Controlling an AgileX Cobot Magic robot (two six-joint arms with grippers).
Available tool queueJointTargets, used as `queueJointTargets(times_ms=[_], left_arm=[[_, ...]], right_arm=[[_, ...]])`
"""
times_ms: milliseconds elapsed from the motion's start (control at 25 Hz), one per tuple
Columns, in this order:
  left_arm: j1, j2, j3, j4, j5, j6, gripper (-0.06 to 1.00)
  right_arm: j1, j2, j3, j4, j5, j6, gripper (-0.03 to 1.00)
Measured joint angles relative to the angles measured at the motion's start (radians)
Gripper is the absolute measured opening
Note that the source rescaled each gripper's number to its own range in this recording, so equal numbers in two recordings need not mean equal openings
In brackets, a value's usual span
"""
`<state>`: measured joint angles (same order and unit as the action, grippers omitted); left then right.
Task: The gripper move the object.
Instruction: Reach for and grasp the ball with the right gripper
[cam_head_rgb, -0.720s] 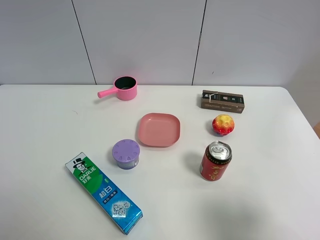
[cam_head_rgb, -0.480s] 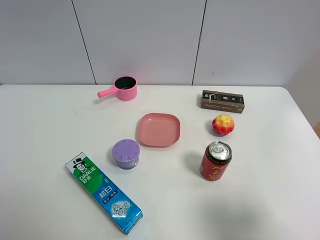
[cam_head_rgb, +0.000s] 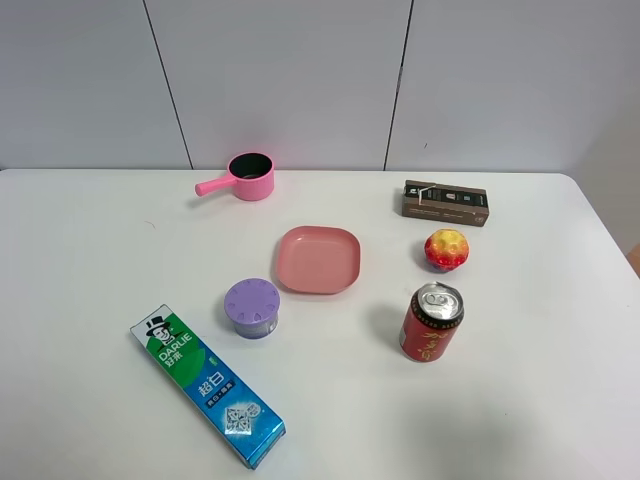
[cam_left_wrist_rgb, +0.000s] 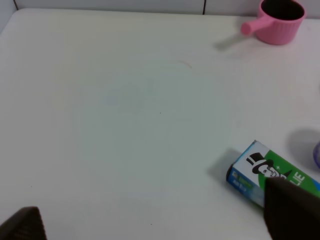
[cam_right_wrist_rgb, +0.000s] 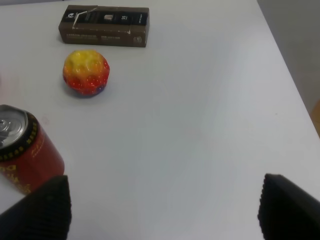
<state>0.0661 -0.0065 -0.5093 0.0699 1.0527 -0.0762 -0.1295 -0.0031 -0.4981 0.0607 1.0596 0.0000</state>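
Overhead, the white table (cam_head_rgb: 90, 250) carries a pink plate (cam_head_rgb: 318, 260) near its middle. The bumpy rainbow ball (cam_head_rgb: 446, 250) sits at 3 o'clock from that plate, apart from it. A brown box (cam_head_rgb: 445, 202) lies at the ball's 12 o'clock and a red soda can (cam_head_rgb: 432, 322) stands at its 6 o'clock; the ball touches neither. A pink saucepan (cam_head_rgb: 250, 176) stands at 11 o'clock from the plate and a purple lidded jar (cam_head_rgb: 252, 307) at 8 o'clock. A Darlie toothpaste box (cam_head_rgb: 207, 386) lies at 7 o'clock, beyond the jar.

From the left wrist, the left gripper (cam_left_wrist_rgb: 155, 225) is spread wide, with nothing between its dark fingers (cam_left_wrist_rgb: 292, 212) and bare table under the gap. One finger overlaps the end of the toothpaste box, and the saucepan stands far off.

From the right wrist, the right gripper (cam_right_wrist_rgb: 165, 210) is likewise released, its fingers (cam_right_wrist_rgb: 40, 207) wide apart and empty. The ball rests on the table well ahead of it, between box and can, untouched.
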Motion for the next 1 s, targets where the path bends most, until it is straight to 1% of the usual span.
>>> queueJointTargets(times_ms=[160, 440, 720, 1000], left_arm=[[0.000, 0.000, 0.000, 0.000, 0.000, 0.000, 1.00], [0.000, 0.000, 0.000, 0.000, 0.000, 0.000, 1.00], [0.000, 0.000, 0.000, 0.000, 0.000, 0.000, 1.00], [0.000, 0.000, 0.000, 0.000, 0.000, 0.000, 1.00]], right_arm=[[0.000, 0.016, 0.000, 0.000, 0.000, 0.000, 0.68], [0.000, 0.159, -0.019, 0.007, -0.005, 0.000, 0.68], [0.000, 0.333, -0.215, 0.018, -0.109, -0.007, 0.68], [0.000, 0.616, -0.426, 0.018, -0.133, -0.015, 0.68]])
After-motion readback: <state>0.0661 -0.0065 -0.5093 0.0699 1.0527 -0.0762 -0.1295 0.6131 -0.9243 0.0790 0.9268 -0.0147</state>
